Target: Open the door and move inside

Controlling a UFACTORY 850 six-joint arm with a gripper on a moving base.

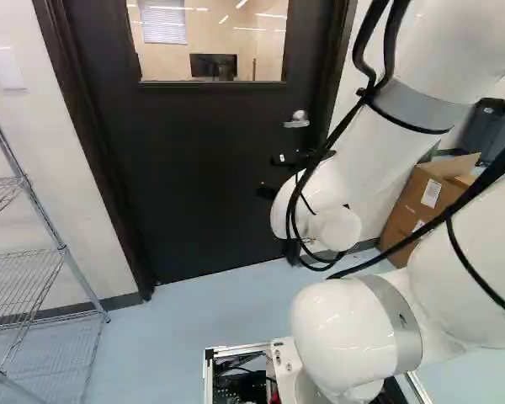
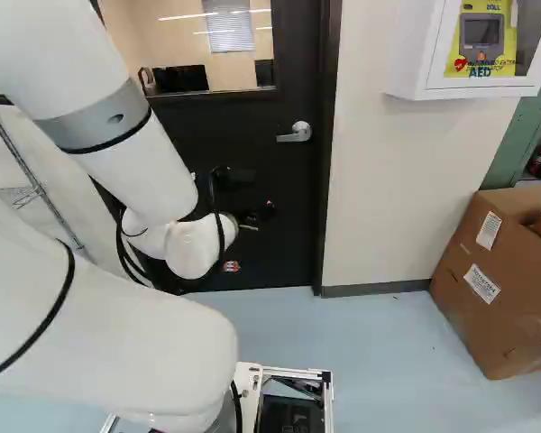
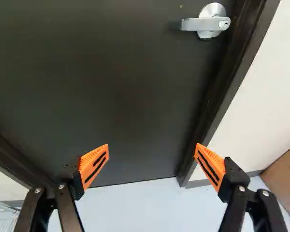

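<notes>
Has the pale floor (image 1: 194,320) on the near side to cross, all the way to the dark door (image 1: 194,168), shut in its frame (image 2: 329,180), with a room on the far side visible through its window (image 1: 215,42). Reaches toward it with the white arm (image 1: 345,337), past a wire rack (image 1: 65,247) on the left and a cardboard box (image 2: 487,280) on the right. Holds the gripper (image 3: 152,146) before the door, apart from the silver handle (image 3: 198,24) by its right edge, lever level and pointing left. Has the fingers (image 3: 94,162) spread wide, orange pads (image 3: 217,162) gripping nothing. Counts, most likely, as the approach only: has the door within view and perhaps within reach, but needs to meet the lever, turn it, swing the door (cannot tell which way) and drive through.
</notes>
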